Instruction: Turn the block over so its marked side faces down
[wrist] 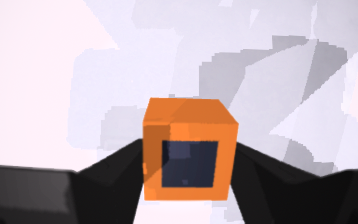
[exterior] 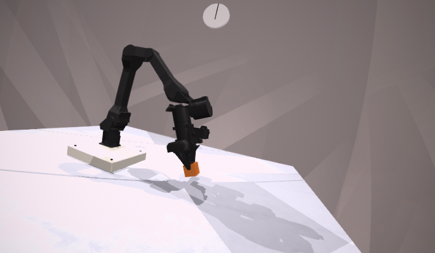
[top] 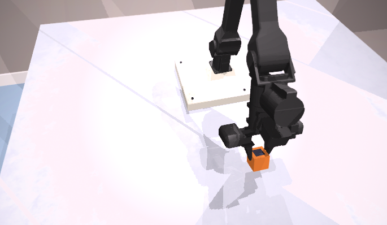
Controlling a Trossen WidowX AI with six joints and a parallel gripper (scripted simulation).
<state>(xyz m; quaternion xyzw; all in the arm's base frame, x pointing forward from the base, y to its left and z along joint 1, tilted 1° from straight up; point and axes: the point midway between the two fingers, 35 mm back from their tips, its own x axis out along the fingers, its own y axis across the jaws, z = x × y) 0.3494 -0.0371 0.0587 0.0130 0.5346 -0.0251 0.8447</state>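
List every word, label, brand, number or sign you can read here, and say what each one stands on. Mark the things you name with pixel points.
No readable text anywhere.
Orange block (top: 261,164) (exterior: 193,170) (wrist: 191,111): a plain dark square, no letters or digits.
Round wall disc (exterior: 216,16): one dark line, no numerals.
Pale base plate (top: 201,94) (exterior: 88,157): dark dots only.

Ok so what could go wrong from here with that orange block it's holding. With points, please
The orange cube-shaped block (top: 261,164) (exterior: 192,170) (wrist: 191,111) has its dark square mark facing up toward the black end effector (top: 259,154) (exterior: 191,166) (wrist: 186,147), so letting go now would probably leave it mark-up. It's pinched by two opposite sides and looks held off the pale table (top: 121,141) (exterior: 72,203) (wrist: 21,75), so it might slip or tumble onto the wrong face.
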